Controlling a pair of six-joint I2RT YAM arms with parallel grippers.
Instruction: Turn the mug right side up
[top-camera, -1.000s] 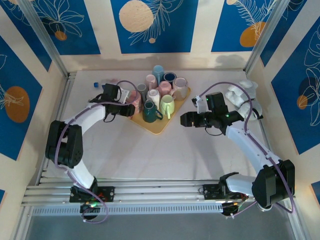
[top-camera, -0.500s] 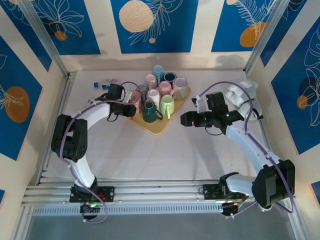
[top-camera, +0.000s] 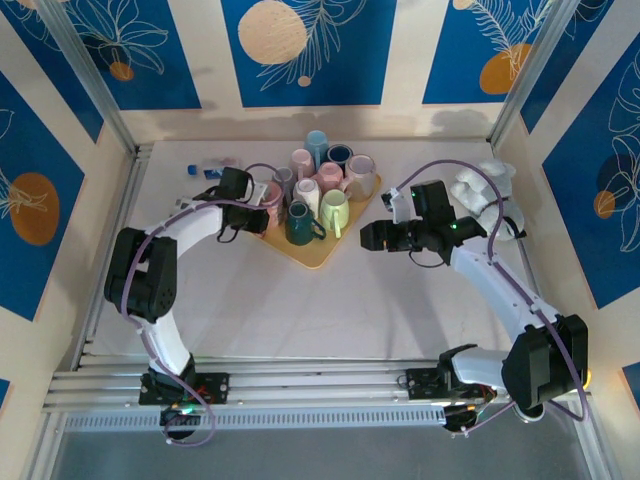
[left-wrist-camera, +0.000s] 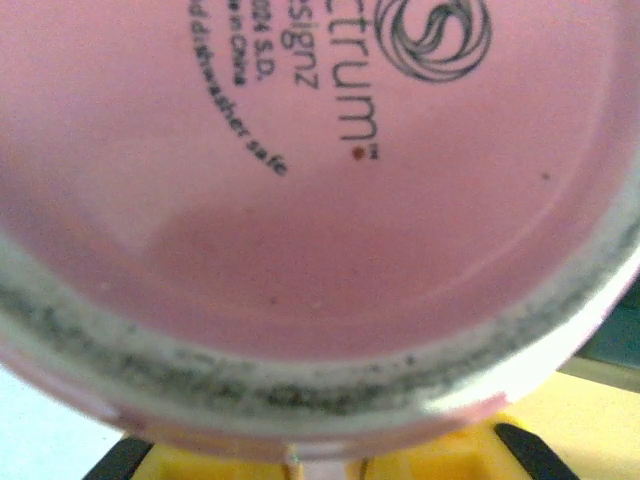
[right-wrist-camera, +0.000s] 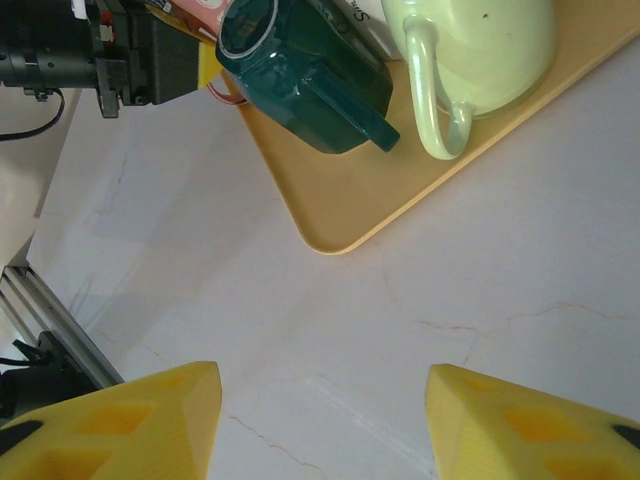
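Left fingers (left-wrist-camera: 200, 462) at pink mug (left-wrist-camera: 300, 180) base, arm (top-camera: 190, 228) bent toward tray (top-camera: 318, 255)

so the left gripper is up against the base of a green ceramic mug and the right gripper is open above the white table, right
Not quite: the ceramic mug is pink, not green; the left wrist view shows its printed pink base. Otherwise yes: the left gripper is against it and the right gripper is open above the white table.

Pink mug (left-wrist-camera: 300, 180), printed base exposed, scuffed foot ring, left edge of tray (top-camera: 316, 256).
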